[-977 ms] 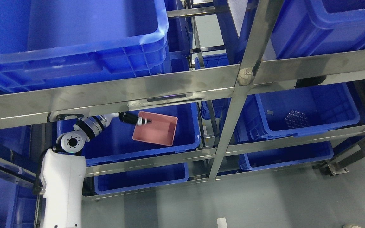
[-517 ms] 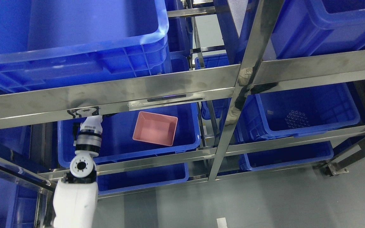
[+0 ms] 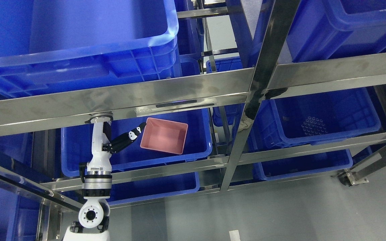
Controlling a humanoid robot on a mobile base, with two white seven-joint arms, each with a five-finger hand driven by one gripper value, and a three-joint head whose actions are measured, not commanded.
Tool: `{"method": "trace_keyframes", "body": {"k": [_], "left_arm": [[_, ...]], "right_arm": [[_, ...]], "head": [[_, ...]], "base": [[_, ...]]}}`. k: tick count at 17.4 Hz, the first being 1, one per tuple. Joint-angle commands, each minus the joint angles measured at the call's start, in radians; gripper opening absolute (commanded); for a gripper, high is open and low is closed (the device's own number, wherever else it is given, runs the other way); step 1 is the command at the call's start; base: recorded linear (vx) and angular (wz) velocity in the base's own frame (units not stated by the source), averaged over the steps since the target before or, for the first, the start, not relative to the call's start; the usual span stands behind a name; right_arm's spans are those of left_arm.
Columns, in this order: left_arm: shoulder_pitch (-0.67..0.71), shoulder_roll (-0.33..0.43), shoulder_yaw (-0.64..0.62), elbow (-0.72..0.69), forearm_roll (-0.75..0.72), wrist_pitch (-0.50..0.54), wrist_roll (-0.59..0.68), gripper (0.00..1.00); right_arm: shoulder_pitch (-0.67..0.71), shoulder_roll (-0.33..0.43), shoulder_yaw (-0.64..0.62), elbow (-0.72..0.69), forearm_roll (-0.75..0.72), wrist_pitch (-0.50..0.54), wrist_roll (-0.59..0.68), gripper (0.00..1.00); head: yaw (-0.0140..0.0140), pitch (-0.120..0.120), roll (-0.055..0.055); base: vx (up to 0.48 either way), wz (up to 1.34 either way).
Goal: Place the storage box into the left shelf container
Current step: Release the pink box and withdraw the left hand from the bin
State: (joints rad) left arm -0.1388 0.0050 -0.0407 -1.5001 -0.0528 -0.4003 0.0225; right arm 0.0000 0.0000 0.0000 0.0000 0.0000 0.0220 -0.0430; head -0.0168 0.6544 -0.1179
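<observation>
The left hand (image 3: pixel 112 142) has drawn back — fingers open, empty — beside the pink storage box (image 3: pixel 164 135) in the blue container (image 3: pixel 79 150).

A steel shelf rack (image 3: pixel 193 88) carries blue bins: a large upper-left bin (image 3: pixel 79 40), a middle-left bin (image 3: pixel 122 157) holding a pink box (image 3: pixel 164 135), and a middle-right bin (image 3: pixel 327 117).

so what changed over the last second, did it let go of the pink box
Yes. A second ago the left hand gripped the near-left rim of the pink storage box; it has since let go and drawn back toward the robot, its dark fingers now just left of the box, apparently clear of it. The box stayed put inside the blue left shelf container. The right bin and its dark cluster look unchanged.
</observation>
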Motion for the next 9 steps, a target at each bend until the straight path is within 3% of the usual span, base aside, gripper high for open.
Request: {"method": "trace_keyframes", "body": {"k": [1,9], "left_arm": [[0.044,0.012,-0.007,-0.1,0.011,0.023,-0.003,1.0],[0.045,0.012,-0.033,-0.1,0.011,0.026,-0.007,1.0]], "right_arm": [[0.009,-0.017,-0.005,-0.017,0.002,-0.001,0.0,1.0],[0.009,-0.017,-0.005,-0.017,0.002,-0.001,0.0,1.0]], "head": [[0.0,0.0,0.0],[0.0,0.0,0.0]], "base": [[0.0,0.0],[-0.015,0.09]]}}
